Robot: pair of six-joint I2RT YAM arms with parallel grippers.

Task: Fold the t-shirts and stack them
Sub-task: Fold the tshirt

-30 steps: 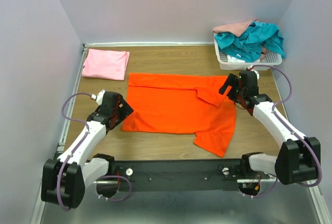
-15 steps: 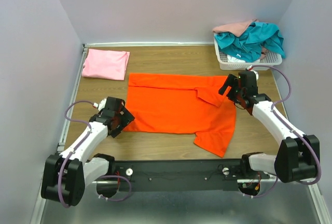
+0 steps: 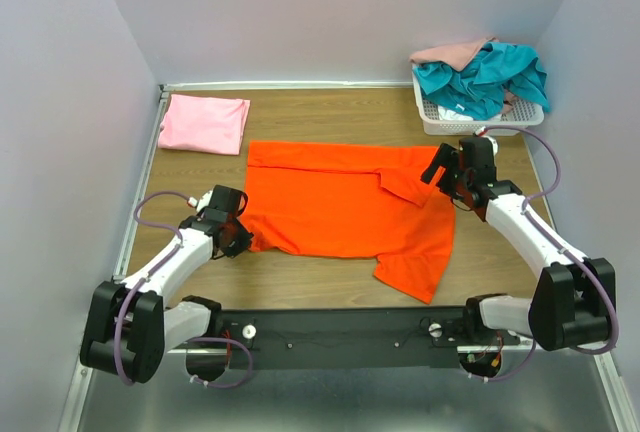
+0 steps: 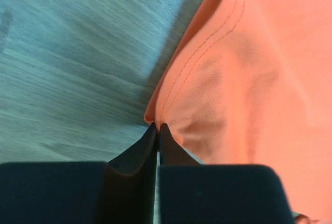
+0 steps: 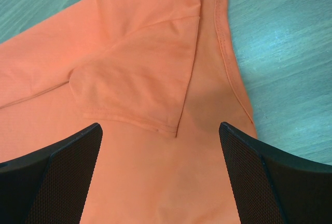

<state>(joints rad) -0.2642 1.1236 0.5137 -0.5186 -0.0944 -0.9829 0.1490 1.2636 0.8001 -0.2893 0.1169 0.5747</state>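
Left gripper nipped shut on the near-left hem corner of the bright orange cloth t-shirt.
Shirt lies spread on wooden table; corner likely pinched to lift for a fold. Right gripper hangs wide open, empty, over the turned-in sleeve, probably to pair the lift. Folded light pink t-shirt lies far left, the likely stack spot.

High camera looks down from the near edge across the whole surface. Wrist cameras press close on the orange shirt, common to all views.
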